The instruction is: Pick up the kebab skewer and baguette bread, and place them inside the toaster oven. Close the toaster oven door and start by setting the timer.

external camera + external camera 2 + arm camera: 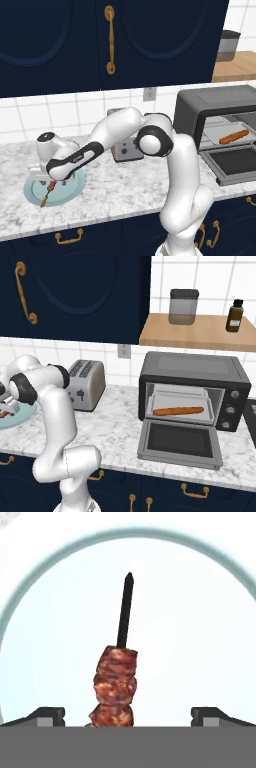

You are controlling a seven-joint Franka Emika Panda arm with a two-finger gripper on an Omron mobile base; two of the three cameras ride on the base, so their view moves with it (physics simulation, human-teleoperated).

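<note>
now kebab skewer: dark stick w/ red-brown chunks.

A white arm is seen, built of smooth rounded segments — thick at the lower column, slimmer towards the hand. Dark, near-black bands are set at the joints; the elbow joint is ringed in black around a white round cap. The forearm is marked by a black sleeve-like stripe. Two small dark fingertips — squared and grey-faced — are carried by the gripper.
</note>
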